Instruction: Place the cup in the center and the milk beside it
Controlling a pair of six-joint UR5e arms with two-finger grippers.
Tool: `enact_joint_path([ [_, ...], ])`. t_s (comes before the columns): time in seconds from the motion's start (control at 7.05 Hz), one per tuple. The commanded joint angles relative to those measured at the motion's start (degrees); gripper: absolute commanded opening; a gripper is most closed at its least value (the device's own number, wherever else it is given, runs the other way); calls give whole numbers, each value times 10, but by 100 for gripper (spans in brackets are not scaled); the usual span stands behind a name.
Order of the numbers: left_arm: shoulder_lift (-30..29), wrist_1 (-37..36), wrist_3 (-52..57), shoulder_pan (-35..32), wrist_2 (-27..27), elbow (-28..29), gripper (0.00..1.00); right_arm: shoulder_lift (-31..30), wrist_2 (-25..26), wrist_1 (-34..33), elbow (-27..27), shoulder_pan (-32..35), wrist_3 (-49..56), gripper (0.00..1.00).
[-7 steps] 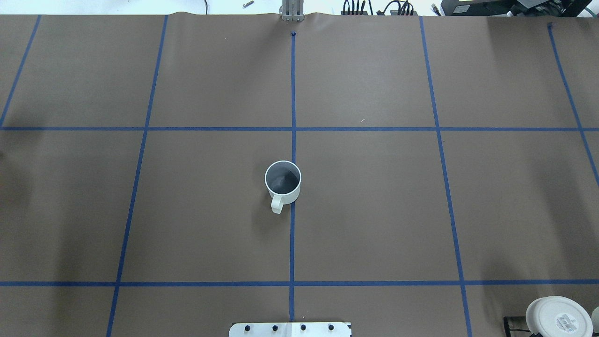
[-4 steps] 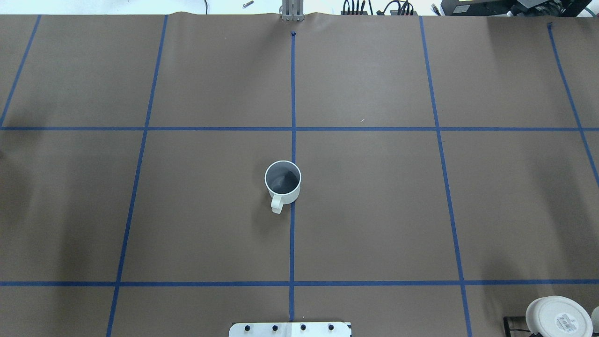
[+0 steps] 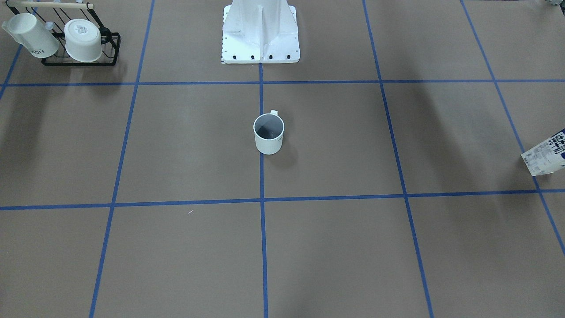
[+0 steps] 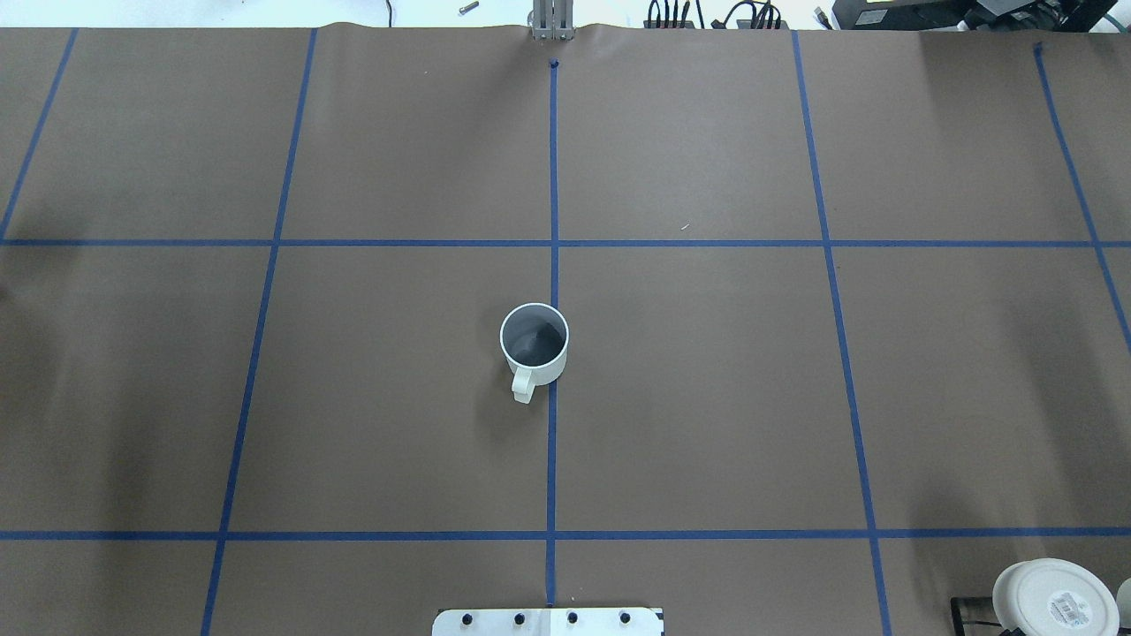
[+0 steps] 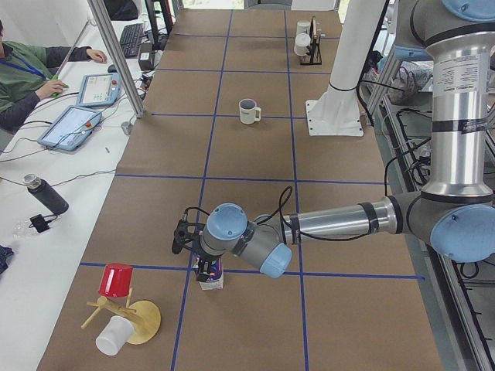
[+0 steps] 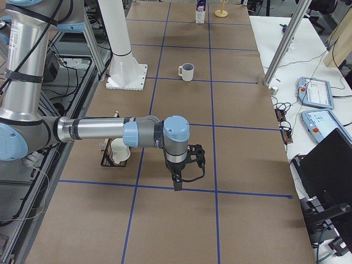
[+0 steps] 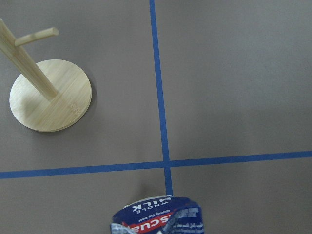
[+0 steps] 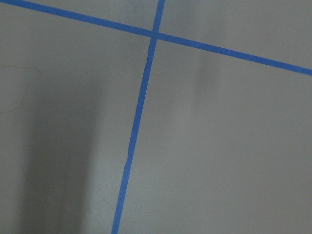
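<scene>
One pincer [image 5: 207, 267], the left, is hanging over the milk [image 5: 213, 282], far left of the cup [image 4: 534, 344], but I cannot tell if it's squeezing.

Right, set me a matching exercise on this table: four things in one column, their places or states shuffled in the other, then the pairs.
Things
1. cup
2. milk
3. wire rack
4. wooden stand

Places or states
A. bears a red cup
B. upright on the middle blue tape line, handle toward the robot's base
C. navy and white, by a tape crossing at the table's left end
D. at the robot's right side, holding white cups

Pairs: 1-B, 2-C, 3-D, 4-A.
</scene>
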State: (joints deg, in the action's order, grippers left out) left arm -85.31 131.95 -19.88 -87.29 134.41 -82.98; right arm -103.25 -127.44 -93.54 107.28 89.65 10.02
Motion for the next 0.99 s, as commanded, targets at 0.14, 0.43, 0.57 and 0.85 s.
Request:
enact_joint_path([
  [0.14, 1, 4, 0, 26, -12, 4, 89, 1, 0, 0, -7, 0, 0, 100],
  [0.43, 4, 5, 5, 32, -13, 5, 52, 1, 0, 0, -8, 0, 0, 100],
  [0.57, 5, 6, 7, 32, -13, 4, 38, 1, 1, 0, -9, 0, 0, 100],
  [0.85, 5, 2, 0, 30, -9, -16, 3, 2, 1, 0, -9, 0, 0, 100],
])
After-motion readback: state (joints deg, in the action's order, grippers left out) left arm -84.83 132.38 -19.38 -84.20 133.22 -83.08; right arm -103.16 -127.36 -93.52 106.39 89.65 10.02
